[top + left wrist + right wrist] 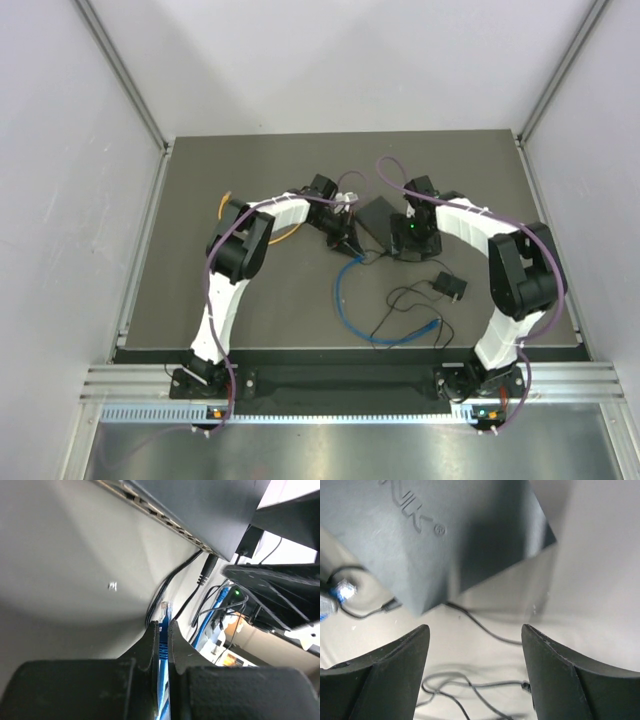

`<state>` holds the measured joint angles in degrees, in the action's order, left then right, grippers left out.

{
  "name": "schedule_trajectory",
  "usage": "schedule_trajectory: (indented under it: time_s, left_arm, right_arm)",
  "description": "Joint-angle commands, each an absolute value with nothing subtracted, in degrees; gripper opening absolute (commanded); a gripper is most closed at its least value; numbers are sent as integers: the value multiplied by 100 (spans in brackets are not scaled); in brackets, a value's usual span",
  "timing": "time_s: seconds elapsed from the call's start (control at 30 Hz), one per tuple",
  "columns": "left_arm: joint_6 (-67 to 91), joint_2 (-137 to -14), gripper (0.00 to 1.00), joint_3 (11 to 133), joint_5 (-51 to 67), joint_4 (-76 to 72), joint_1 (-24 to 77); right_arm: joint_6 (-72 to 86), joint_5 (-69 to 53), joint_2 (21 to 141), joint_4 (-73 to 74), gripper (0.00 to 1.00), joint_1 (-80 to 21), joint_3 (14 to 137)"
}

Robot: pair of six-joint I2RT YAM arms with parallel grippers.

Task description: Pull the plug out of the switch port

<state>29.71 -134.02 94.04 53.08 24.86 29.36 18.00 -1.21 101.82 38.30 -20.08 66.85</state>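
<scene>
Plug (164, 611): one, seemingly clear of switch (210, 510) | left end effector (161, 627) pinches its cable (163, 652) | right end effector (475, 632) gaping, empty

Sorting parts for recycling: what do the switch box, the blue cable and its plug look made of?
Switch box: likely moulded plastic, matte black, with embossed lettering and soft glare.
Plug: apparently clear plastic, with a see-through tip.
Blue cable: probably a smooth vinyl-like jacket of uniform colour.

Likely a robotics lab, white enclosure walls (60, 200), aluminium rail (140, 382), dark table (260, 180)
</scene>
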Motion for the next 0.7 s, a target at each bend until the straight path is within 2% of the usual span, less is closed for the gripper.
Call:
schedule_trajectory:
  time_s: [0.0,0.33,0.57,0.67]
  left_arm:
    - [2786,-12824,0,9650,4895,2769,2892]
    - [3199,-11972,0,10011,5274,2795,2918]
    - [2919,-11409,0,10160,4580,3594,2804]
    - [2664,-11215,0,10668,4018,4252,2699]
  right_arm:
    - [1705,-193,9651,3735,74,-1951,6706]
    - [1468,-378,9369,3946,75,-1960,7084]
    - [1380,-334,9299,3955,76,-1960,7049]
    - [1380,-325,9255,3929,76,-1951,7022]
